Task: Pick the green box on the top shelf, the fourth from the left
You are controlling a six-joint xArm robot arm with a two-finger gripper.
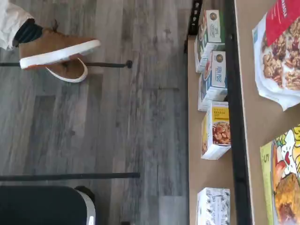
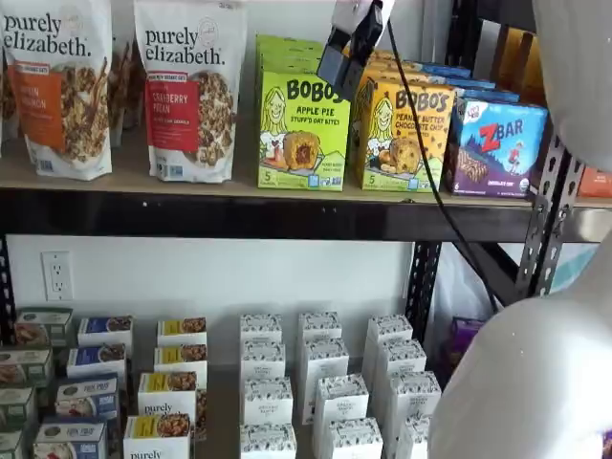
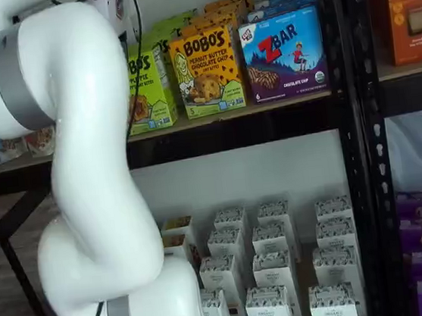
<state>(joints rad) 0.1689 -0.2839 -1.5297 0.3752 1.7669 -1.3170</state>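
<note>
While the glossy white arm (image 3: 84,180) fills much of one shelf view with its rounded, grey-banded segments, the tool (image 2: 349,43) shows in a shelf view only as a white body with a dark, boxy finger part hanging from the upper edge, a thin black cable trailing down beside it; seen side-on, its fingers show no clear gap, yet they stand fully apart and hold nothing. It hovers in front of the cartons, just up and to the right of the green box (image 2: 302,129), not touching it. That box is an upright lime-green cardboard carton with flat printed faces (a cartoon blonde girl and a square baked bite on the front), standing at the front edge of the top shelf (image 2: 239,215), a tan board with a thick black metal beam and perforated black uprights. More green cartons stand in a row behind it. To its left stands a soft, crinkled granola pouch (image 2: 191,91); to its right a yellow-orange carton (image 2: 402,134), then a blue-purple ZBar box (image 2: 497,143). On the lower shelf stand rows of small white cartons (image 2: 320,382) with speckled tops. In the wrist view, grey wood-grain plank floor (image 1: 117,117) and a tan suede shoe (image 1: 56,51) with a white sole appear.
</note>
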